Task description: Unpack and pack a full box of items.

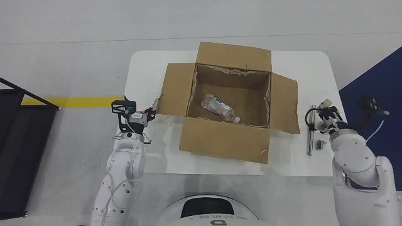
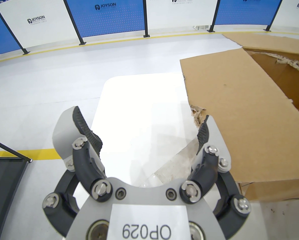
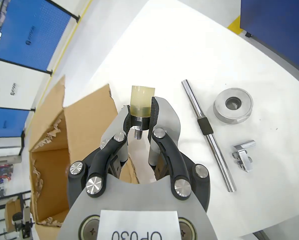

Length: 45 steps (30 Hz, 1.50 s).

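Note:
An open cardboard box stands mid-table with its flaps spread. A clear plastic-wrapped item lies on the box floor. My left gripper hangs open at the table's left edge, beside the box's left flap; its fingers hold nothing. Clear crumpled plastic lies on the table under that gripper. My right gripper is shut on a small yellowish cylinder with a metal base and threaded stud, held above the table right of the box.
A metal rod with a black band, a round metal disc and a small metal bracket lie on the white table right of the box. The rod runs front to back. A dark rack stands left of the table.

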Motion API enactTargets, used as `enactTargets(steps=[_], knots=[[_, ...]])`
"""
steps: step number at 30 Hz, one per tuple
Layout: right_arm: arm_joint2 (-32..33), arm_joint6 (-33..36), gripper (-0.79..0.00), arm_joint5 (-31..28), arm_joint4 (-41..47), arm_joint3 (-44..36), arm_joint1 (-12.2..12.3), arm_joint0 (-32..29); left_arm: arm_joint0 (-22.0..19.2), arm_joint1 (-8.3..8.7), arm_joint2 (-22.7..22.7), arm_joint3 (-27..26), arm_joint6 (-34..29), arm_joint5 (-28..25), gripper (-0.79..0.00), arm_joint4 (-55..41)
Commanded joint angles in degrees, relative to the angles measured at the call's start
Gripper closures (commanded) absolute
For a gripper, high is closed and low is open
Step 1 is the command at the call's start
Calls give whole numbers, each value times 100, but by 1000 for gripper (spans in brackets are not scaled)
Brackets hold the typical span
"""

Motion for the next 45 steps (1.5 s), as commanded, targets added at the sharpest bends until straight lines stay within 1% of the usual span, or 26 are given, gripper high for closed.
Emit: enactTargets(steps=[1,5,7,11,15,20,25,29,30,32,33,38,44,45], knots=[[-211,212,0,-23,-489,124,30,94,0,0,0,0,0,0,-785,0],[-662,548,0,246,-984,607,50,554,0,0,0,0,0,0,-785,0],[-831,761,0,287,-1187,892,63,772,0,0,0,0,0,0,-785,0],[-1032,1038,0,382,-1587,1397,89,1167,0,0,0,0,0,0,-785,0],[-1090,1312,0,440,-1736,1811,108,1466,0,0,0,0,0,0,-785,0],[-1082,1548,0,308,-1808,2153,134,1639,0,0,0,0,0,0,-785,0],[-1038,1656,0,510,-1911,2430,147,1776,0,0,0,0,0,0,-785,0],[-983,1689,0,480,-1923,2436,158,1770,0,0,0,0,0,0,-785,0],[-977,1697,-25,470,-1934,2425,161,1758,0,0,0,0,0,0,-785,0],[-985,1715,-166,489,-1975,2416,163,1750,0,0,0,0,0,0,-785,0],[-996,1723,-194,495,-1985,2415,163,1751,0,0,0,0,0,0,-785,0],[-1020,1791,-259,433,-2071,2398,174,1738,0,0,0,0,0,0,-785,0],[-1010,1815,-283,442,-2127,2283,179,1695,0,0,0,0,0,0,-785,0],[-988,1793,-299,445,-2100,2213,178,1668,0,0,0,0,0,0,-785,0]])
